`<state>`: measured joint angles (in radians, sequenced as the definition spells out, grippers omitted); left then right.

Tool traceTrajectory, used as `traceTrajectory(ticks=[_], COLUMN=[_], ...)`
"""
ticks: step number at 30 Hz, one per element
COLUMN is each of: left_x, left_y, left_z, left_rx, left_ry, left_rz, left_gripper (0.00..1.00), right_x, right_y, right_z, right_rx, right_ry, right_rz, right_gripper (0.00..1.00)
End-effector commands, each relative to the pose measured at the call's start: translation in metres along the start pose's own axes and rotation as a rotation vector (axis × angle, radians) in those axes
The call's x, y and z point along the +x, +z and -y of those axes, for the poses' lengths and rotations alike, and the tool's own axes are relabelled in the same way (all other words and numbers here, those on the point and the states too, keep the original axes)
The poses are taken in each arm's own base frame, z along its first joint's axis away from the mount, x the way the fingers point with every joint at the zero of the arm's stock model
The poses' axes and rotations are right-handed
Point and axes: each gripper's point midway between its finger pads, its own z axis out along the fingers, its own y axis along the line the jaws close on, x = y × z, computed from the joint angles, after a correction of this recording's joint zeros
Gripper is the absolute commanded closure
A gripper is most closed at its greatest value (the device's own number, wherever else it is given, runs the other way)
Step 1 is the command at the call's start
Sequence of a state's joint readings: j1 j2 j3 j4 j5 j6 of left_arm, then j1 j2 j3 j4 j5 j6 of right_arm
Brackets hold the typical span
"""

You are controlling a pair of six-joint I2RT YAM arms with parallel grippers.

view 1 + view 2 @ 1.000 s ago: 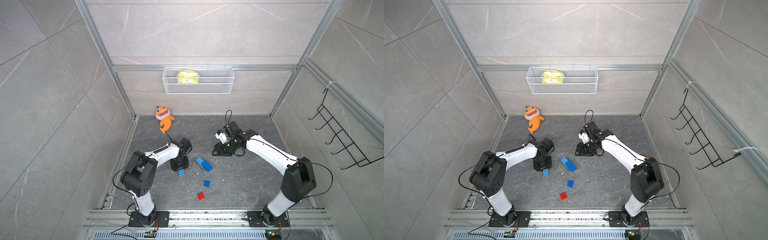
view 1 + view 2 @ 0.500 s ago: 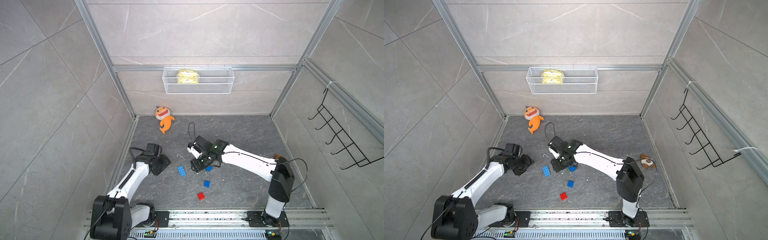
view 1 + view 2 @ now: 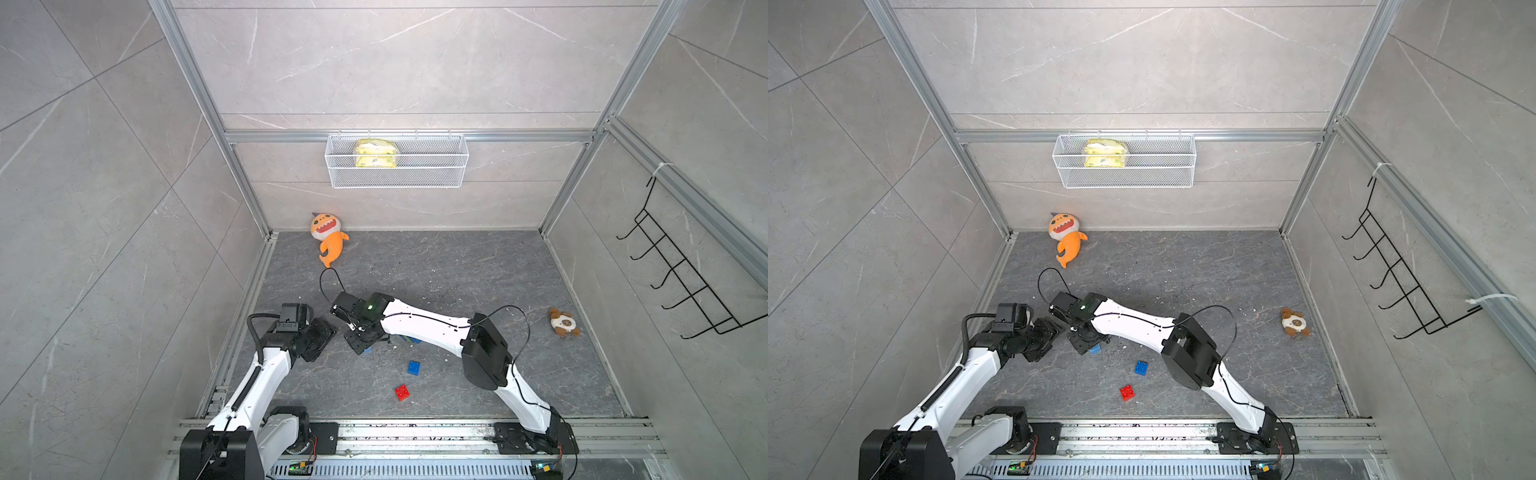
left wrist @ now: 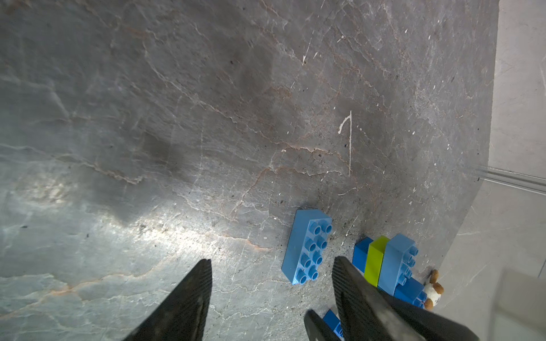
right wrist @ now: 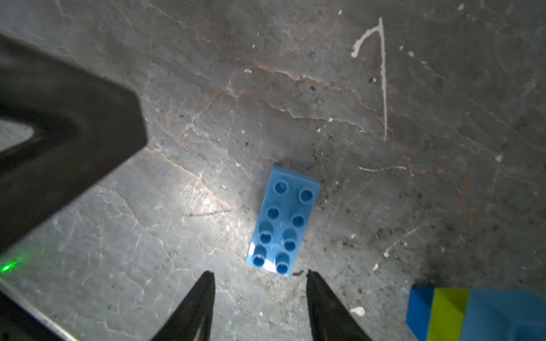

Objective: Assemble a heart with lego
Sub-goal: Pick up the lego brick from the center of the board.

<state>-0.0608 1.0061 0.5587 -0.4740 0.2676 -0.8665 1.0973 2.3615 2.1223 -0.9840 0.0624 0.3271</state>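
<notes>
A: Where does the right gripper [image 5: 260, 274] hang?
B: Reached across to the left-centre of the dark grey veined stone floor [image 3: 457, 270], directly over a long light-blue studded plastic brick [image 5: 283, 224]. Its jaws stand moderately apart, with nothing between them.
A: And the brick against it?
B: Flat, studs up, in line with the gap. Its closest end sits right at the fingertips [image 5: 316, 286]; neither finger touches it. In both top views only a blue corner shows, at the gripper's near side.
A: The left gripper [image 4: 271, 259]?
B: Just left of the right one, close but apart. Jaws wide, empty. The same brick lies ahead of it, nearer one finger, untouched.
A: The heart?
B: Only a partial cluster of joined plastic bricks [image 4: 393, 262], blue with a long lime-green brick [image 4: 374, 259] sandwiched in it. It stands just right of the long brick, apart from it and from both grippers; the right forearm hides most of it from above.
A: Other loose lego?
B: A small blue square brick [image 3: 413, 368] and a small red square brick [image 3: 402, 392], nearer and to the right, well apart from either gripper.
</notes>
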Motion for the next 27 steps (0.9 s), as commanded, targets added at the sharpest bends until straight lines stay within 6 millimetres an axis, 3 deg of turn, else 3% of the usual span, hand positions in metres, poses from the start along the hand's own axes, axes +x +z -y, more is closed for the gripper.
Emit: traceTrajectory(ticks=[1,16,22,25,27], left_x=[-0.001,-0.001,-0.001,-0.001,0.000], left_y=[-0.008,-0.004,-0.005,-0.005,-0.005], left_z=[0.008,0.016,0.013,0.013,0.013], left_rx=[0.035,0.051,0.040,0.041,0.043], left_ry=[0.016,0.043,0.050,0.048,0.049], left_rz=[0.013,-0.027,-0.020,-0.018,-0.020], left_gripper=[0.32,0.32,0.32,0.32,0.32], right_x=[0.010,0.007,0.004,0.003,0.002], right_y=[0.015,0.039,0.038,0.038,0.037], right_z=[0.009,0.007,0.006,0.006,0.006], right_rx=[0.063,0.068,0.051,0.044,0.043], right_ry=[-0.019,-0.020,-0.018,-0.014,-0.015], right_rz=[-0.073,-0.108,-0.107,-0.105,-0.105], right_gripper=[0.47,0.52,0.56,0.65,0.76])
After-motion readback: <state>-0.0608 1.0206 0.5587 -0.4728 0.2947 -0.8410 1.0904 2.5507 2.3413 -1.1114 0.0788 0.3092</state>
